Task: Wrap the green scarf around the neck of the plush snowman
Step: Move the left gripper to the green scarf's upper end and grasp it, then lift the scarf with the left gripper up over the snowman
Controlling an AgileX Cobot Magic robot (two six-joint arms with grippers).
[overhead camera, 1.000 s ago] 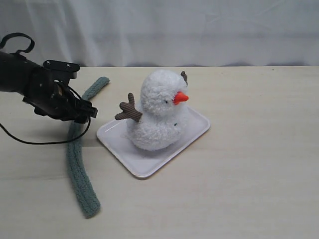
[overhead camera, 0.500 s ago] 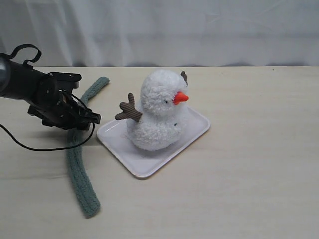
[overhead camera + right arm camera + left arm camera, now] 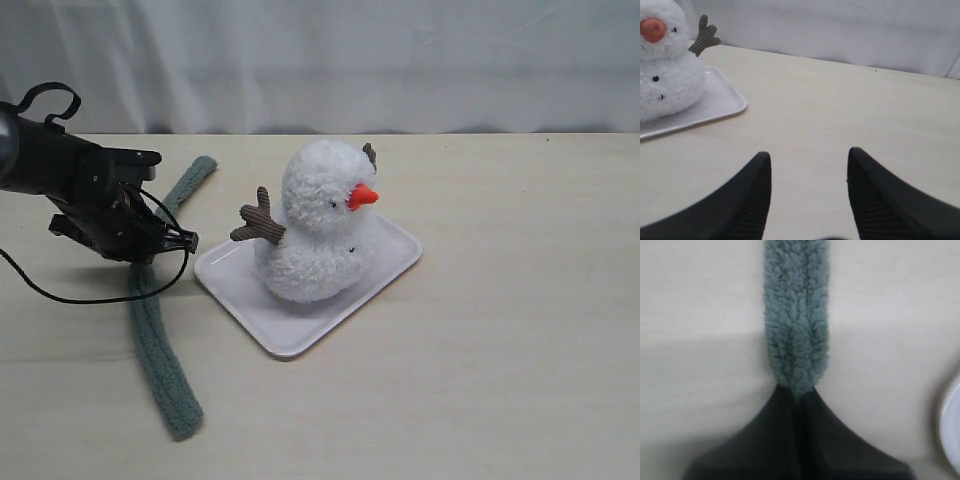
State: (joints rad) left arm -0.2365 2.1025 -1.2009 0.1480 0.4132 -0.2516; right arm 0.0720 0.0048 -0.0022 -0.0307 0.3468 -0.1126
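The green scarf [image 3: 150, 320] lies in a long curve on the table left of the tray, one end near the back [image 3: 196, 170], the other at the front. My left gripper [image 3: 160, 245] sits low over its middle, and in the left wrist view the scarf [image 3: 797, 315] is pinched between the shut fingers [image 3: 775, 430]. The plush snowman [image 3: 318, 225] sits upright on the white tray [image 3: 290, 335], orange nose to the right; its neck is bare. My right gripper [image 3: 809, 167] is open above bare table, with the snowman [image 3: 665, 65] beyond it.
A black cable [image 3: 70, 293] hangs in a loop from the left gripper. A white curtain [image 3: 350, 60] closes off the back of the table. The wooden tabletop [image 3: 520, 300] stretches right of the tray.
My left gripper came down onto the scarf and closed on it. The scarf's middle has shifted slightly left. The snowman and tray have not moved.
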